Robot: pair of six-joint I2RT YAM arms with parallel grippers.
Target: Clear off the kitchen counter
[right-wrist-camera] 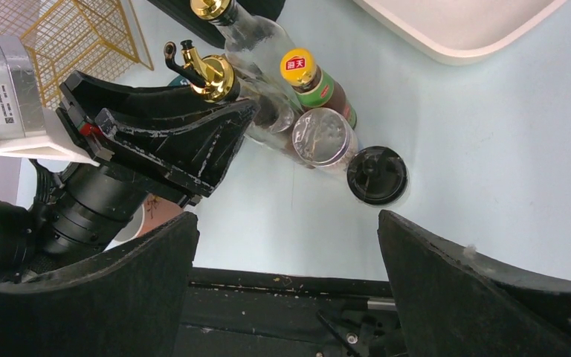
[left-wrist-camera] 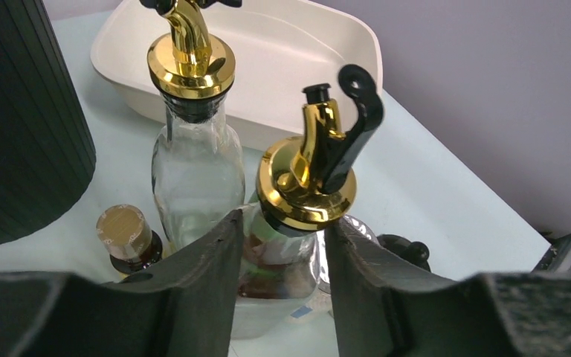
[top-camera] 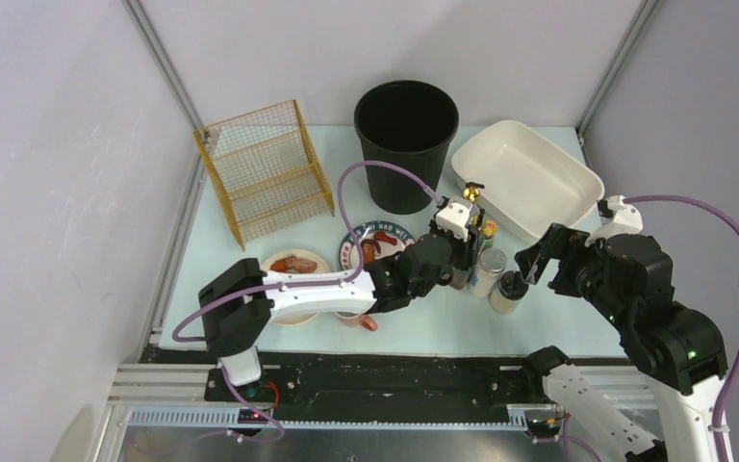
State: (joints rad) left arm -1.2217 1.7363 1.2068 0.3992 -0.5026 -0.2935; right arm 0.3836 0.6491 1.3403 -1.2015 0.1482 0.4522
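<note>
At centre of overhead view, I see left gripper (top-camera: 462, 236) well above counter (top-camera: 423, 332), jaws apart either side of gold-spout bottle (left-wrist-camera: 297, 178); can't tell if they pinch it. Centre-right, right gripper (top-camera: 531, 260) hangs above counter, jaws spread wide, holding nothing, black-lidded jar (right-wrist-camera: 376, 175) on counter beneath.

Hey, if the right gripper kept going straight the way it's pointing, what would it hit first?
Probably the black-capped jar, ahead between the open right gripper's fingers. Depth is unclear, so it might land on the counter beside it.
</note>
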